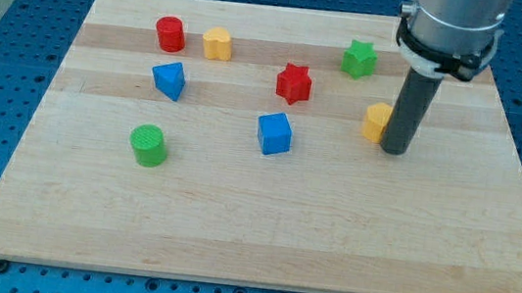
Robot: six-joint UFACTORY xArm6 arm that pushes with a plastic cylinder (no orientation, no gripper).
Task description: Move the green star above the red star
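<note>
While my tip [395, 150] rests beside it, the yellow block [375, 121] is partly hidden.

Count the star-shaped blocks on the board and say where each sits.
2. The green star is near the view's top right; the red star is lower left of it, near the centre. None seems hidden.

Rod [414, 105] hides part of the yellow block [375, 121], shape unclear

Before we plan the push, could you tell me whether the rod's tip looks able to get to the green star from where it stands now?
Probably yes. My tip stands right beside the yellow block, below and to the view's right of the green star. Nothing lies between them on the board if it skirts the yellow block.
</note>
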